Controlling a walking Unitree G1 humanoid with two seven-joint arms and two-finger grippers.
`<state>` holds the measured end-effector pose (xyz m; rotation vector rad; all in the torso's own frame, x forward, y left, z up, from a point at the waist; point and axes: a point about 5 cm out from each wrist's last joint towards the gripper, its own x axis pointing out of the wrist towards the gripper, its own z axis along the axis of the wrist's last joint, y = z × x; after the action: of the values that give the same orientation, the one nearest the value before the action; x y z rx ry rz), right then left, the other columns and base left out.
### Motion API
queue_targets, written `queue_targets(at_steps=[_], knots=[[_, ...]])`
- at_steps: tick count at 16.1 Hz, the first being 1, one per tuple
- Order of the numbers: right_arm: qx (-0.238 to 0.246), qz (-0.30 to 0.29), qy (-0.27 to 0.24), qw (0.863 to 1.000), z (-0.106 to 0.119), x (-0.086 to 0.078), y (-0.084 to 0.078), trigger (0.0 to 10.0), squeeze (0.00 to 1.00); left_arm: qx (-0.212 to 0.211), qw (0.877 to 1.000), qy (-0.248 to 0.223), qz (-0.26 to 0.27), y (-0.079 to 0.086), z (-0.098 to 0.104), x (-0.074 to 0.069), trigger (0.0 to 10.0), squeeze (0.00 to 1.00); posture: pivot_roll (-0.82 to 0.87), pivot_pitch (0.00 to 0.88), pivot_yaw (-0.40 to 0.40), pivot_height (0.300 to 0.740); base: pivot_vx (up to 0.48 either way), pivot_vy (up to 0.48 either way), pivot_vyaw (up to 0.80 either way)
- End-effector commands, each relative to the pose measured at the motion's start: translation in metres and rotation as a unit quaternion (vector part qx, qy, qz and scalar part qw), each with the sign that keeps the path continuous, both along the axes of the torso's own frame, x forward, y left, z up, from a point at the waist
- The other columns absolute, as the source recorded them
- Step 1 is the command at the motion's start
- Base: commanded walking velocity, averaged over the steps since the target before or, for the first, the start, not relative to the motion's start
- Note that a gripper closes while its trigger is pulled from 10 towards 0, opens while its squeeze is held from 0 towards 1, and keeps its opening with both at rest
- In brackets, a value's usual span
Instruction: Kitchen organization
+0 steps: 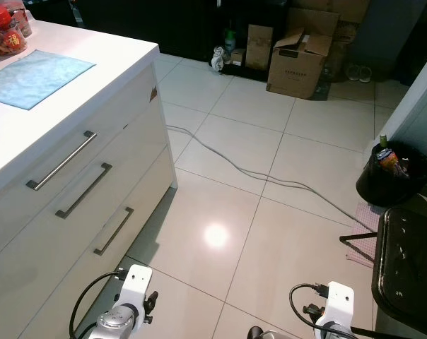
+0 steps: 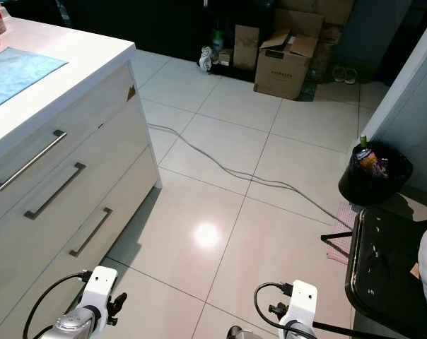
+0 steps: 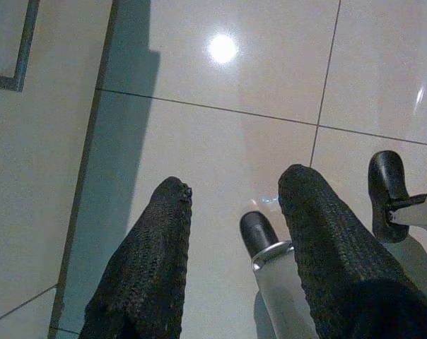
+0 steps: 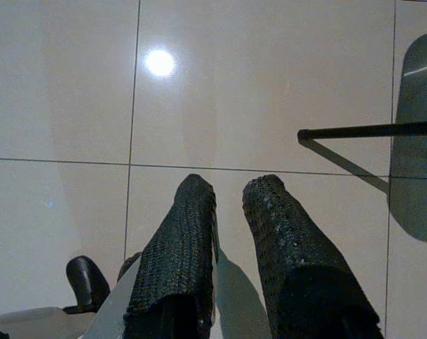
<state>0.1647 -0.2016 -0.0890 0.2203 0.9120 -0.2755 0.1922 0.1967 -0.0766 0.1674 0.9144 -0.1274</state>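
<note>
Floor [image 1: 220,212]: glossy pale square tiles with thin dark joints; a grey cable [image 1: 270,178] snaked across.
Table [image 1: 93,67]: smooth white top at 10 o'clock, over three flat drawers with brushed-metal bar handles [image 1: 61,161].
Cloth [image 1: 33,76]: soft light-blue rectangle lying flat on the table, well apart from both claws, toward 11 o'clock.
Left claw [image 3: 235,201]: knobbly black fingers parted wide, empty, over tile.
Right claw [image 4: 229,194]: fingers narrowly parted, empty.
Hard to make out: red-lidded jar [image 1: 5,28] cut off; black bin [image 1: 394,173] contents unclear.
</note>
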Motion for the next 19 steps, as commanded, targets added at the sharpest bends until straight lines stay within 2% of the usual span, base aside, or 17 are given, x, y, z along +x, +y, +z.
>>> queue_targets(at_steps=[1,5,7,9,13,19], knots=[[0.012,0.147,-0.044,0.988,0.014,0.040,0.050,10.0,0.00,-0.032,0.997,-0.045,0.054,-0.005,0.011,0.021,10.0,0.00,-0.02,0.000,0.046,0.740,0.000,0.000,0.00],[0.012,0.147,-0.044,0.988,0.014,0.040,0.050,10.0,0.00,-0.032,0.997,-0.045,0.054,-0.005,0.011,0.021,10.0,0.00,-0.02,0.000,0.046,0.740,0.000,0.000,0.00],[0.020,0.127,-0.052,0.990,0.015,0.040,0.047,10.0,0.00,-0.029,0.996,-0.057,0.055,-0.001,0.015,0.026,10.0,0.00,0.03,0.000,0.034,0.740,0.000,0.000,0.00],[0.024,0.103,-0.044,0.993,0.011,0.032,0.044,10.0,0.00,-0.020,0.997,-0.054,0.056,0.005,0.015,0.024,10.0,0.00,0.01,0.000,0.046,0.740,0.000,0.000,0.00],[0.015,0.113,-0.049,0.992,0.013,0.035,0.041,10.0,0.00,-0.027,0.996,-0.061,0.060,-0.002,0.015,0.027,10.0,0.00,0.00,0.000,0.037,0.740,0.000,0.000,0.00],[0.002,0.108,-0.048,0.993,0.014,0.037,0.038,10.0,0.00,-0.028,0.993,-0.082,0.080,0.004,0.019,0.030,10.0,0.00,0.00,0.000,0.023,0.740,0.000,0.000,0.00]])
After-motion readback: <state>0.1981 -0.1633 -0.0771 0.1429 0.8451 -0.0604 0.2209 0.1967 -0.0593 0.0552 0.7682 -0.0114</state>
